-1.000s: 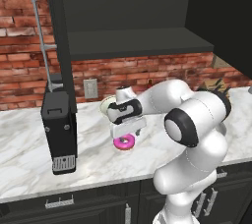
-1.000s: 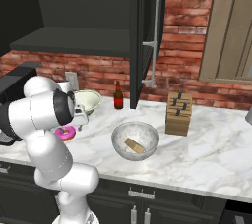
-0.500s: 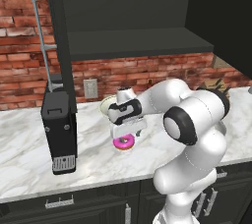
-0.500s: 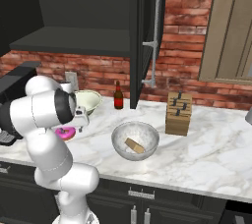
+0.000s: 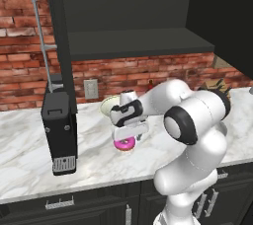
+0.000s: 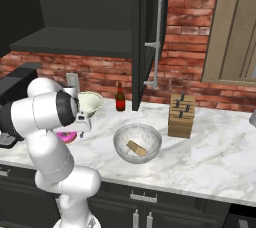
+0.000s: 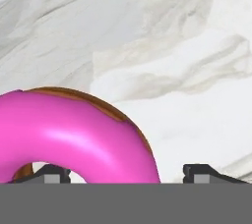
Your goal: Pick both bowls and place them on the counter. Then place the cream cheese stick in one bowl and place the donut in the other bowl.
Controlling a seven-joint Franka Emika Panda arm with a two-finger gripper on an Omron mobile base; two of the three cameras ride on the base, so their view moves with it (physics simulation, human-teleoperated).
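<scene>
— On the counter (image 5: 29,169), in the left base view, where is the donut (image 5: 124,144) from the hand?

— Directly under it. The gripper (image 5: 129,135) points down over the pink ring, very close to it. The cream bowl (image 5: 109,105) stands just behind, on the far side, so the coming carry is short and goes away from the robot.

— And from the right base view?

— The arm hides most of the donut (image 6: 66,136); only a pink edge shows at the left of the cream bowl (image 6: 89,102). The grey marbled bowl (image 6: 137,143) is to the right, with the cream cheese stick (image 6: 136,148) already lying inside it.

— What does the hand view give?

— The right side of the donut (image 7: 74,137) lies between the two fingertips (image 7: 202,173), with the left one in the hole. The jaws are still wide and I see no firm grip yet.

— Any change from one second ago?

— The hand is a little lower over the donut and the jaws begin to close. The bowls and the donut have not moved.
</scene>
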